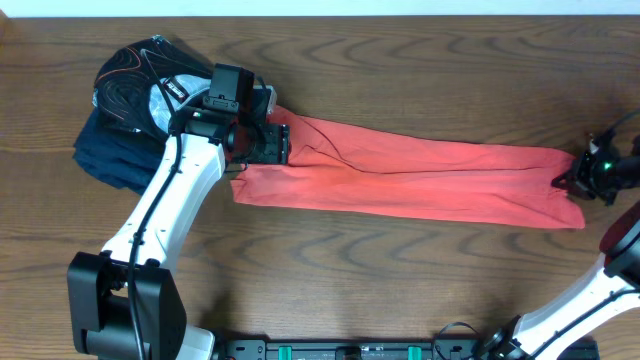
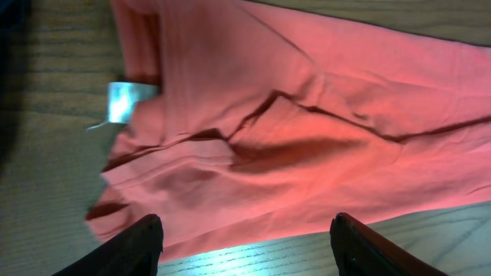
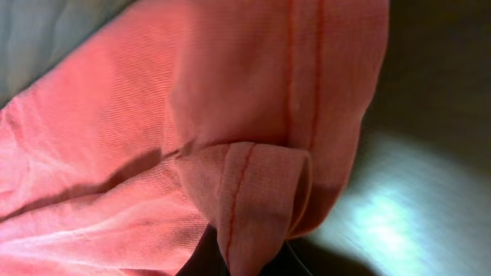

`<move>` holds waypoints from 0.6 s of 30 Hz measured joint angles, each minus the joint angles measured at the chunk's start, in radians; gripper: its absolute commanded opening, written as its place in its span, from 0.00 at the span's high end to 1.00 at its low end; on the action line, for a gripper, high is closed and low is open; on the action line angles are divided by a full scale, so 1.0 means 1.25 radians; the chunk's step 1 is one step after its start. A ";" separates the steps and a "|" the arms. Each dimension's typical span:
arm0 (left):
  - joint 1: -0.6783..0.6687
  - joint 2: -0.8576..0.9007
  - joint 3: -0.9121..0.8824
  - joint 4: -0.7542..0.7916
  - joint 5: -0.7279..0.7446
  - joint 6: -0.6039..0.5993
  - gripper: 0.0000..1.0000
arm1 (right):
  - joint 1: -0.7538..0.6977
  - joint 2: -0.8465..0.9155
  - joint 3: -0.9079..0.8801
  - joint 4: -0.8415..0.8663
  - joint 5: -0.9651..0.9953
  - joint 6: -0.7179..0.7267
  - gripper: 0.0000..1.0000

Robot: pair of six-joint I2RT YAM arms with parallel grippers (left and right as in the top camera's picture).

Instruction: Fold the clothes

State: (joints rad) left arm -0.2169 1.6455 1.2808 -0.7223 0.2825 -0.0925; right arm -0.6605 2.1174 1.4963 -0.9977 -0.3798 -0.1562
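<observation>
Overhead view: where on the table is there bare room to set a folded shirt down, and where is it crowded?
Bare table lies beyond the T-shirt and along its near side. Crowded: the left end, with the dark garments and left gripper.

Bare table (image 1: 380, 285) along both long edges of the T-shirt (image 1: 420, 175); dark garment pile (image 1: 112, 152) beside its left end

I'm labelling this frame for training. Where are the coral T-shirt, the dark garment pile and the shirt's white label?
coral T-shirt (image 1: 430, 175): overhead view, middle of the strip.
dark garment pile (image 1: 108, 158): overhead view, navy lower-left part.
white label (image 2: 123, 101): left wrist view, its centre.
</observation>
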 measured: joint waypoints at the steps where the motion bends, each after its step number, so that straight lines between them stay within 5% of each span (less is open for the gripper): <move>1: 0.000 0.000 0.000 0.000 0.000 0.000 0.28 | 0.004 -0.019 0.000 0.001 0.009 0.003 0.99; 18: 0.000 0.000 0.000 -0.023 0.000 0.000 0.28 | 0.320 -0.121 0.008 -0.082 0.247 0.078 0.99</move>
State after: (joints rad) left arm -0.2169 1.6455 1.2808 -0.7517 0.2825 -0.0925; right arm -0.2607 1.9659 1.5066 -1.1007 -0.0711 -0.0586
